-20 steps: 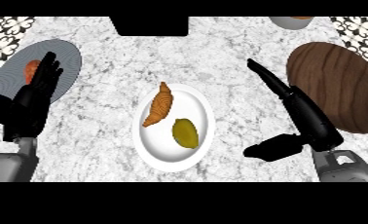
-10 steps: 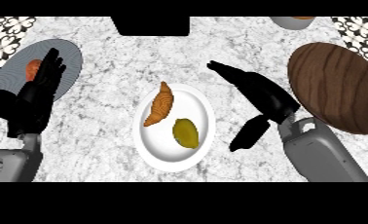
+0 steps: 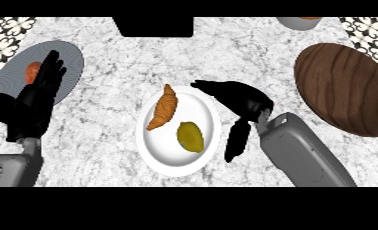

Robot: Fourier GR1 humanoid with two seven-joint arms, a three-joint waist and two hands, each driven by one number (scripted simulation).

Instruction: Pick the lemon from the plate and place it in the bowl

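A yellow-green lemon (image 3: 190,136) lies on the white plate (image 3: 166,161) in the middle of the counter, beside a brown croissant (image 3: 163,108). My right hand (image 3: 242,100) hovers at the plate's right rim, open, fingers stretched leftward above the lemon and thumb hanging down to the lemon's right. It is not touching the lemon. The brown wooden bowl (image 3: 342,87) sits at the right edge. My left hand (image 3: 38,94) rests open at the far left, over a grey plate.
The grey plate (image 3: 68,60) at the left holds an orange-red item (image 3: 32,72) partly hidden by my left hand. A dark block (image 3: 155,26) sits at the back edge and a small grey bowl (image 3: 299,22) at the back right.
My right hand has swung left from beside the wooden bowl to the white plate's right rim, turning over the lemon. The left hand has stayed put.
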